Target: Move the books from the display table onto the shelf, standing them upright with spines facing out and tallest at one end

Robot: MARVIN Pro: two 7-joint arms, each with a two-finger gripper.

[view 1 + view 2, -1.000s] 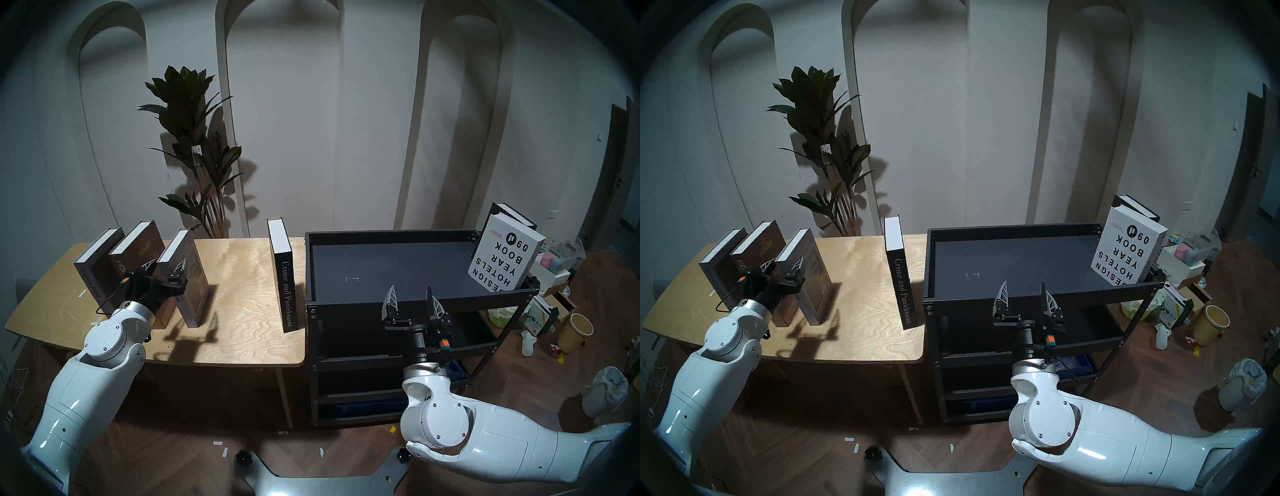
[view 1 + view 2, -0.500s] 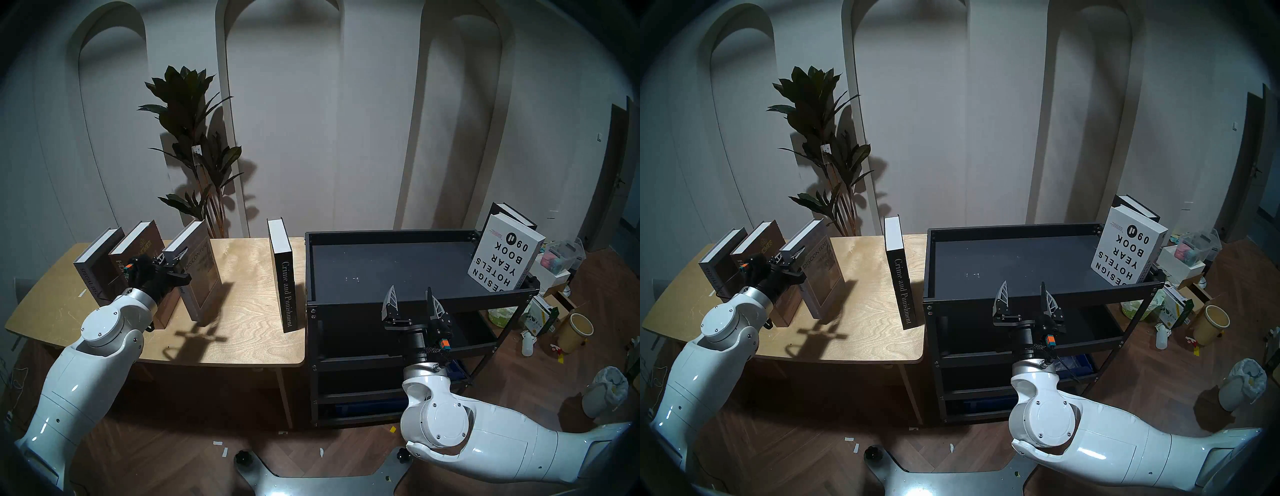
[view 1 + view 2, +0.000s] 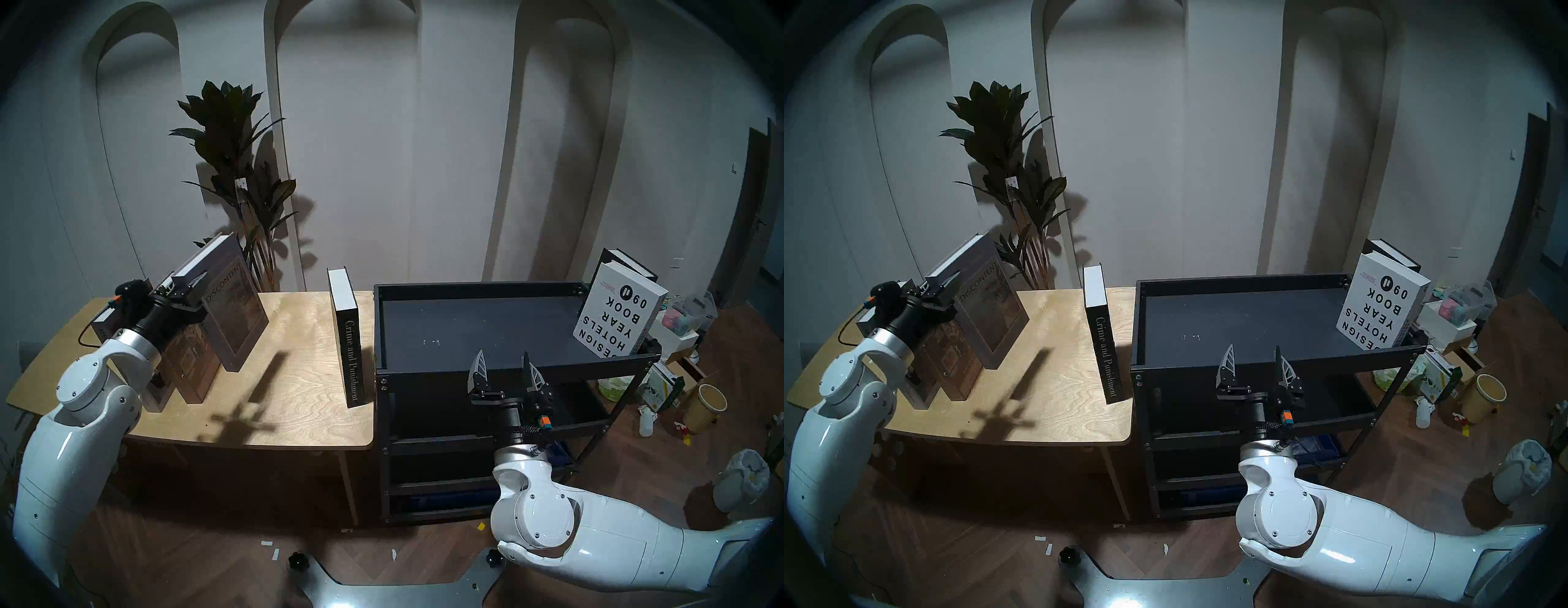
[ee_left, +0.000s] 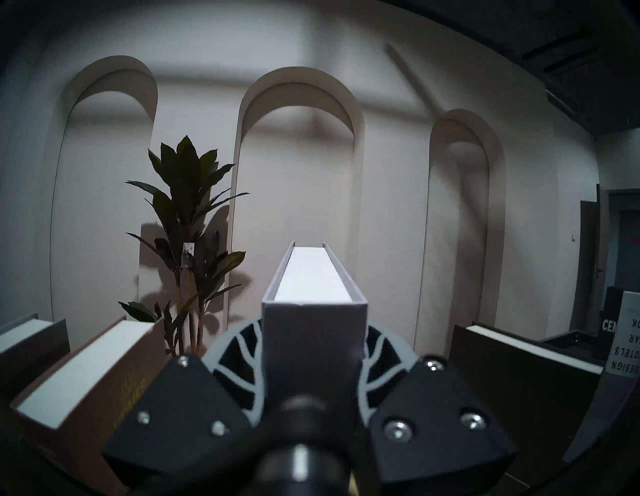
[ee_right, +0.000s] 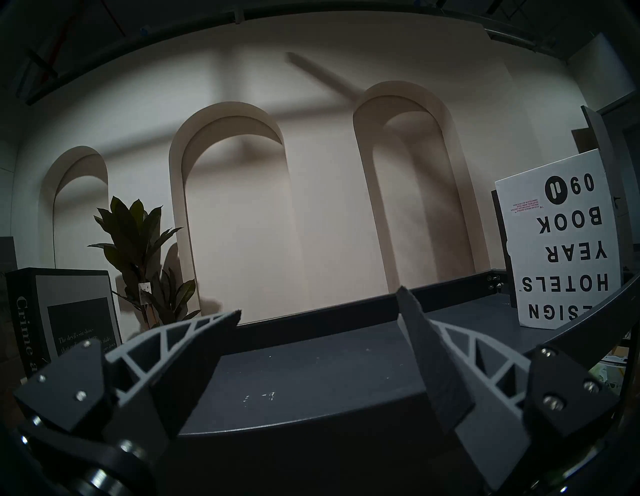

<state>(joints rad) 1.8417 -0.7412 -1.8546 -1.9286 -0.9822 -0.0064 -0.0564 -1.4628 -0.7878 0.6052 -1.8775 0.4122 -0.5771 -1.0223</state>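
L fingers [image 4: 277, 367] clenched on "Discontent" book [image 3: 237, 305] spine, book off desk [image 3: 297, 339]. Keep level, clear "Crime" book [image 3: 350, 335] en route to shelf [image 3: 509, 365]. R fingers [image 3: 505, 369] released, idle.

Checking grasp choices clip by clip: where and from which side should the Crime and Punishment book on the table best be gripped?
Probably across its thickness at the spine, near the upper end, coming from the robot's side. The Crime and Punishment book stands upright and alone on the table, spine toward the robot, both covers free; the shelf sits close on one side, so approach straight in.
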